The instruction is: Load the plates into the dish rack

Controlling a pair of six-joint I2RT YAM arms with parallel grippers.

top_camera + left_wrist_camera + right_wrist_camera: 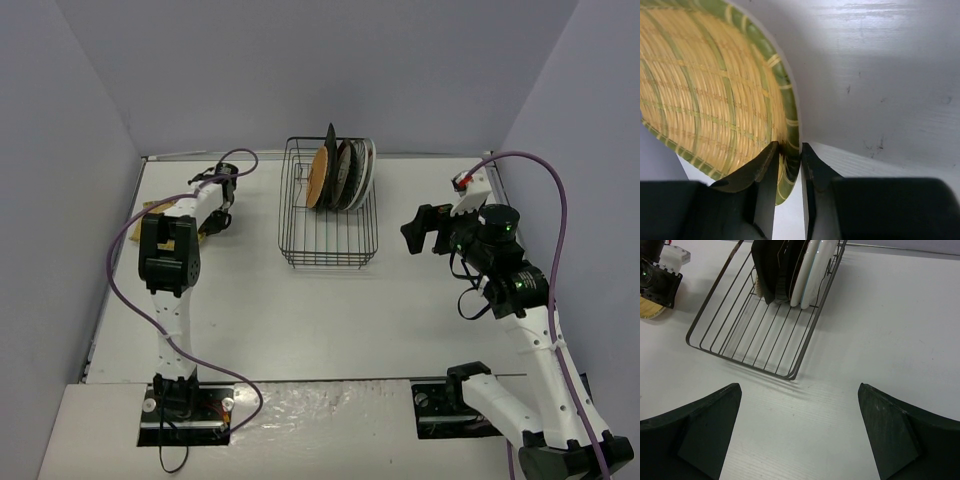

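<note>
My left gripper [789, 161] is shut on the rim of the yellow-green woven plate [715, 90], which is tilted up off the table. In the top view this gripper [218, 218] is at the far left, left of the dish rack [330, 250], and the plate [207, 233] is mostly hidden by the arm. Several plates stand upright at the rack's far end: the orange one [318, 178], the dark square one [330, 150], a striped one [348, 172] and a white one [366, 170]. My right gripper [415, 230] is open and empty, right of the rack [740, 340].
Grey walls close in the table on the left, far and right sides. The rack's near half holds only bare wires [765, 335]. A purple cable [125, 270] loops beside the left arm. My right gripper [800, 435] hovers over bare table just off the rack's near corner.
</note>
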